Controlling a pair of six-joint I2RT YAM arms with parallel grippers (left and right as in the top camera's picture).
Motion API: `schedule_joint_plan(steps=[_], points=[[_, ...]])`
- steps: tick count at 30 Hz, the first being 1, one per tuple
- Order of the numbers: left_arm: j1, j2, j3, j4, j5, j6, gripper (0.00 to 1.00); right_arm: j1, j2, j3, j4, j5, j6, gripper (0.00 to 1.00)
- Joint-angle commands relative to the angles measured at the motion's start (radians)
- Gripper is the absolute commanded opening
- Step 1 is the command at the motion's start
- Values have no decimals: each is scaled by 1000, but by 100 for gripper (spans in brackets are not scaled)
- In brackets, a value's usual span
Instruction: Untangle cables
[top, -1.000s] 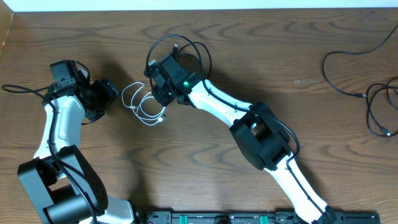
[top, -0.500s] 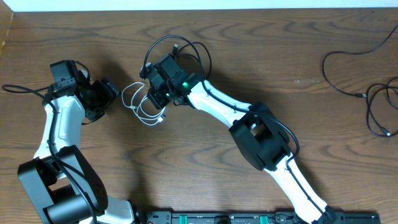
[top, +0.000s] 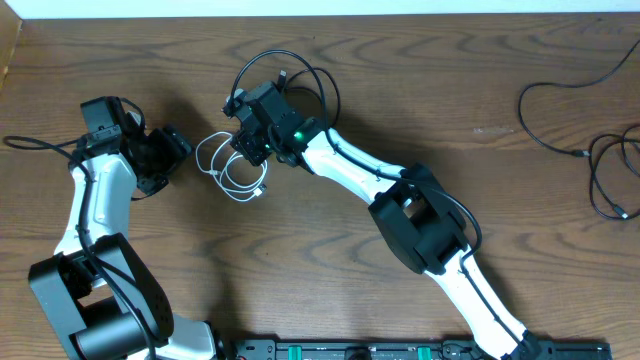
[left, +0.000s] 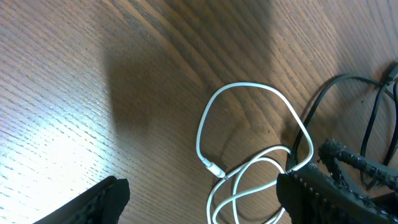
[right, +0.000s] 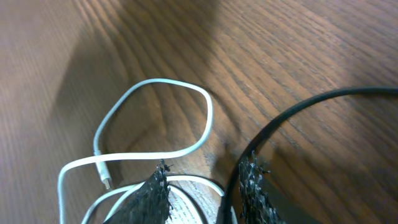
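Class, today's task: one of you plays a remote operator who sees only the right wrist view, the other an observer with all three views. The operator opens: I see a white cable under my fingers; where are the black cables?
Observer: Two black cables lie at the far right edge of the table, well apart from the white cable.
Operator: Where is the left gripper?
Observer: The left gripper sits just left of the white cable, wide open and holding nothing.
Operator: Is either arm near the black ones?
Observer: No; the right gripper is also at the white cable, on the table's left half.
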Motion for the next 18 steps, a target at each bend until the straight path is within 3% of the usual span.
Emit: schedule_joint_plan(steps=[1, 7, 9, 10, 18], points=[[1, 3, -6, 1, 6, -2, 83, 13, 36, -5, 1, 61, -16, 37], [1, 3, -6, 1, 6, -2, 83, 17, 72, -5, -1, 58, -15, 33], [1, 3, -6, 1, 6, -2, 83, 18, 77, -5, -5, 17, -15, 16], [1, 3, -6, 1, 6, -2, 83, 18, 77, -5, -5, -29, -15, 1], [1, 3, -6, 1, 6, -2, 83, 18, 71, -5, -16, -367, 78, 1]])
